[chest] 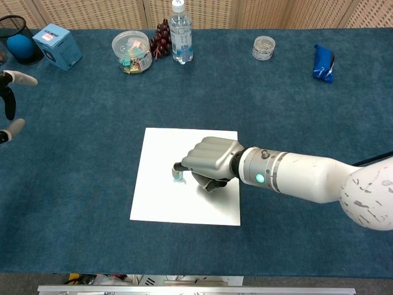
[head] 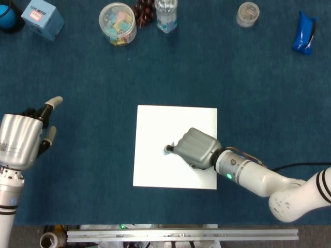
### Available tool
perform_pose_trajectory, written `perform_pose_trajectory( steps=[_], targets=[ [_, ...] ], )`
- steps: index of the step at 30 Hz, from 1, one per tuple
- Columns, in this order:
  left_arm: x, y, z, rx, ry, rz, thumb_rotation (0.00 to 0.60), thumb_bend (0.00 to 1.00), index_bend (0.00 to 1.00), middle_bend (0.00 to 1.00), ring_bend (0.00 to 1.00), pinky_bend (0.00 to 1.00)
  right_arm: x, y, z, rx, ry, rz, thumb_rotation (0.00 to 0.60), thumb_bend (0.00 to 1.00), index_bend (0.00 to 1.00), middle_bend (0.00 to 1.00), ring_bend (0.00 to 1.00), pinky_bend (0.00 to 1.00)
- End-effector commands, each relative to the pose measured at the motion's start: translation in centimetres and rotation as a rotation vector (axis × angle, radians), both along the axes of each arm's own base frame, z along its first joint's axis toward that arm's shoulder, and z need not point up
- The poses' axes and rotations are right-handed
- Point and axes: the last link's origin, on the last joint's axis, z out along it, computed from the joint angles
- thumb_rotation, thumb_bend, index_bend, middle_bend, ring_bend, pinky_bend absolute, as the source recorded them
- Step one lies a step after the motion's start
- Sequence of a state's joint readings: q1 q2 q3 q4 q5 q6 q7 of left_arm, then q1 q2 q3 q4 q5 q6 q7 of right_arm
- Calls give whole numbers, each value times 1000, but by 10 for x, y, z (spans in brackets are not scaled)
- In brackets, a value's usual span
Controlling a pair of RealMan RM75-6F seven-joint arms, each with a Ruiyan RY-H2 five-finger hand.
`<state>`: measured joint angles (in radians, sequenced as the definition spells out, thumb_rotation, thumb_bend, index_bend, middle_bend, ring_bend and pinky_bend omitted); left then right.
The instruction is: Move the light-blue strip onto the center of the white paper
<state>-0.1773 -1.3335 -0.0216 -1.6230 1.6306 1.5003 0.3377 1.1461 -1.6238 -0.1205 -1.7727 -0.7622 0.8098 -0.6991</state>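
The white paper lies flat in the middle of the blue table. My right hand hovers low over its middle with the fingers curled in. The small light-blue strip pokes out at the fingertips, under one of them, its lower end at the paper near the centre. Most of the strip is hidden under the hand. Off the paper at the table's left edge, my left hand holds nothing and its fingers are spread.
Along the far edge stand a blue box, a clear tub of coloured clips, dark grapes, a water bottle, a small clear jar and a blue packet. A black cup with a blue ball stands far left.
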Motion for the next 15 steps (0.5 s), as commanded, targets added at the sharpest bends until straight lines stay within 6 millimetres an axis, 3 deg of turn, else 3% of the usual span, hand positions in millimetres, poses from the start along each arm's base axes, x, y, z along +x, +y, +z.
perform_pose_trajectory(
  steps=[1, 15],
  targets=[
    [0, 0, 0, -1, -1, 0, 600, 327, 247, 615, 634, 874, -1, 0, -1, 2, 6, -3, 600, 1000, 229, 1000, 1000, 1000],
    [-1, 0, 1, 3, -2, 5, 600, 327, 247, 615, 634, 874, -1, -1, -1, -6, 2, -13, 600, 1000, 229, 1000, 1000, 1000]
  ],
)
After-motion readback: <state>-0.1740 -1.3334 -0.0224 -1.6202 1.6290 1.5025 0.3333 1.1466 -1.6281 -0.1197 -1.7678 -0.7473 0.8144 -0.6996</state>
